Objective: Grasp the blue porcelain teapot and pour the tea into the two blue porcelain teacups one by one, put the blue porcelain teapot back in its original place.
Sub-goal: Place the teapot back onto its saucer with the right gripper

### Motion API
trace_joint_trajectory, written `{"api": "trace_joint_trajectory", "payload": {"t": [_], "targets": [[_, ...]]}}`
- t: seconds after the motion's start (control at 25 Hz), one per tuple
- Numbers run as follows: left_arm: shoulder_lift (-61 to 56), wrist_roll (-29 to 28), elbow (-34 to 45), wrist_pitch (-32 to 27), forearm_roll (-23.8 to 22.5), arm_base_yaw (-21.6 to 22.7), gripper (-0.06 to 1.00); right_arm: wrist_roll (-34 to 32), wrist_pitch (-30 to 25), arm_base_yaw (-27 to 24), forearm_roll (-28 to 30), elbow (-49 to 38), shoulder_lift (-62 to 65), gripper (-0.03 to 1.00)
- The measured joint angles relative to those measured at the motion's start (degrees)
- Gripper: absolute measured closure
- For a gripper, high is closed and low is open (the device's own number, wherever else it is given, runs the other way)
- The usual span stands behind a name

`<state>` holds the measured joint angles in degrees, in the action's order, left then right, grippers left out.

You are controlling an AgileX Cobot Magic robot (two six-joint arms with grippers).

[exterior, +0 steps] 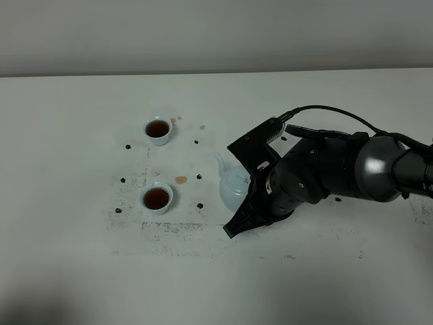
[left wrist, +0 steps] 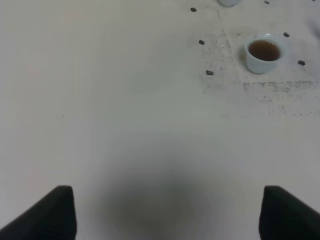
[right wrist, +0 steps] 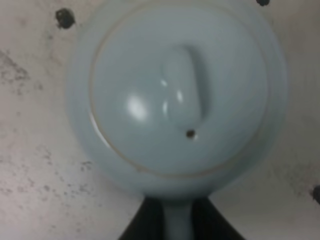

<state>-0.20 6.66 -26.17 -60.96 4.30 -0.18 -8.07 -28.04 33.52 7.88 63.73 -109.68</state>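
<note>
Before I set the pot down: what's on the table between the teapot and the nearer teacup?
In the exterior high view, a small brown tea spill and black dot marks lie between the teapot and the nearer teacup; otherwise bare table.

Pale sky-blue glossy teapot (exterior: 233,186); two matching pale-blue teacups (exterior: 157,130) (exterior: 157,198) hold dark reddish-brown tea. White table (exterior: 67,135) is speckled black with amber drips (exterior: 180,179). Black arm (exterior: 325,169).

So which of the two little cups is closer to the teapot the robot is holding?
The nearer teacup, the one toward the front of the table, sits closer to the teapot. The far teacup stands further back. Both hold dark tea.
</note>
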Motion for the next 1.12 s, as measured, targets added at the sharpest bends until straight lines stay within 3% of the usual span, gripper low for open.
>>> {"api": "trace_joint_trajectory", "payload": {"t": [0.88,1.12], "targets": [[0.00,0.05,0.00,0.00,0.00,0.00,0.19,0.00,1.75,-0.31,0.00,-0.66,-0.60,0.89],[0.00,0.05,0.00,0.00,0.00,0.00,0.19,0.00,2.15,-0.31,0.00,-0.66,-0.60,0.82]]}}
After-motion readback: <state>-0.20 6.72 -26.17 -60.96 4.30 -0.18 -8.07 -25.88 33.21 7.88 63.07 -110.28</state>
